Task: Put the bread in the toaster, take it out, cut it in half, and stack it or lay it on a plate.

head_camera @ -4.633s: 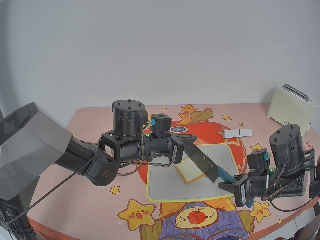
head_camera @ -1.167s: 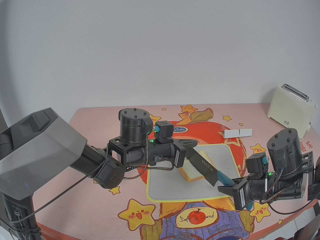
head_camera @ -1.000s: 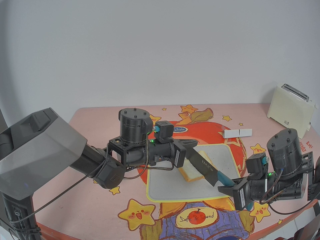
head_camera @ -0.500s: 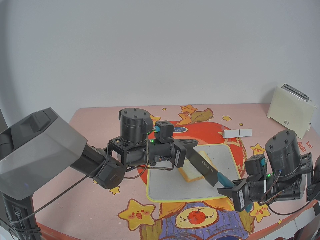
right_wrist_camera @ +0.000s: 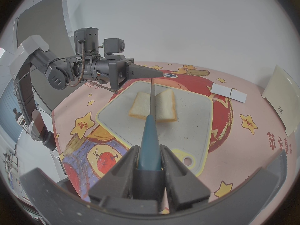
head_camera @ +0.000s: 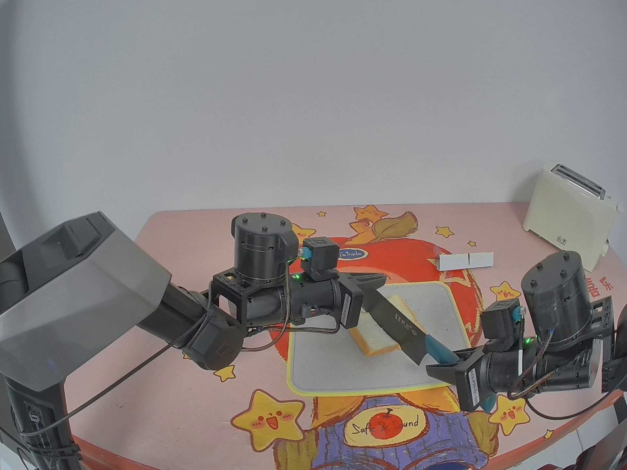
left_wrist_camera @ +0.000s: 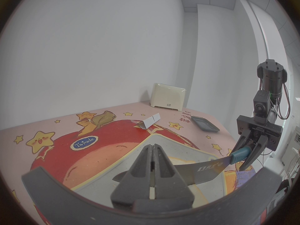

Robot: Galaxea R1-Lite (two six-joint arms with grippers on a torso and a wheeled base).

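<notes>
Knife (right_wrist_camera: pixel 149 132) status: right gripper (right_wrist_camera: pixel 149 149) is clamped on the teal handle, blade edge-down across the middle of the bread slice (right_wrist_camera: pixel 165 105), which lies on the cutting board (right_wrist_camera: pixel 193 116). Left gripper (right_wrist_camera: pixel 157 74) has its fingers pressed together on nothing, with its tip right by the blade's far end above the board. Can't resolve whether it touches the spine.

Risks, my read:
1) Bread isn't pinned, so a sawing stroke may drag the slice along the board instead of cutting.
2) Left tip sits close to the blade path. A forward push could clip it and twist the knife in the grip.
3) Soft crumb may squash or tear under straight down-pressure, giving uneven halves.
4) Can't tell if the cut is through. Lifting early would leave the halves joined.

Toaster (head_camera: pixel 568 217) is well apart at the table's far right, not in play.
</notes>
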